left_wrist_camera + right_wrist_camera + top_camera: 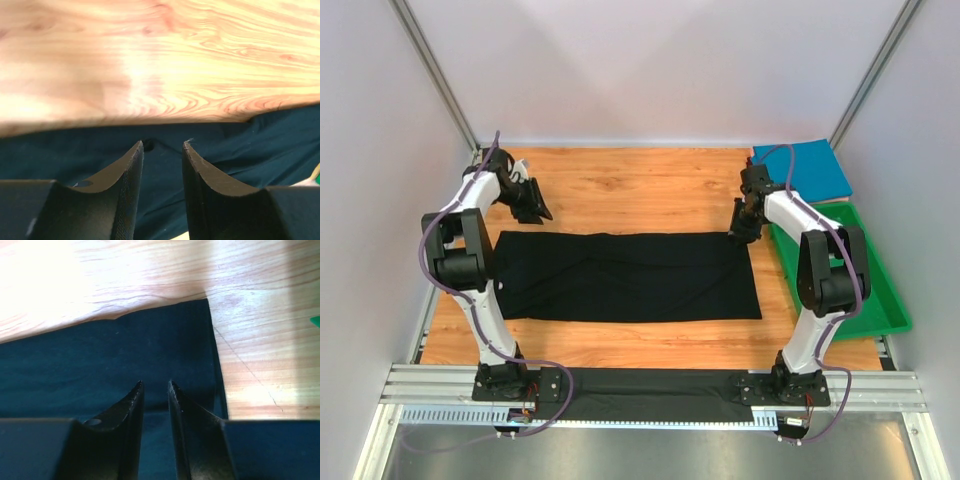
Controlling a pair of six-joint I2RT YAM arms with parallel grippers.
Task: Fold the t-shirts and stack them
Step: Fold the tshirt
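The black t-shirt (625,277) lies flat on the wooden table as a long folded rectangle. My left gripper (530,205) hovers just beyond its far left corner, jaws open and empty; in the left wrist view (162,145) the fingertips sit over the shirt's far edge (250,145). My right gripper (742,232) is over the shirt's far right corner, jaws slightly apart with nothing between them; in the right wrist view (155,383) the dark cloth (100,360) lies under them. A folded teal-blue t-shirt (803,168) lies at the back right. The reddish shirt is out of view.
A green plastic tray (880,300) stands along the right edge, beside the right arm. A strip of black cloth (650,393) lies over the near rail between the arm bases. Bare wood (640,185) stretches behind the black shirt.
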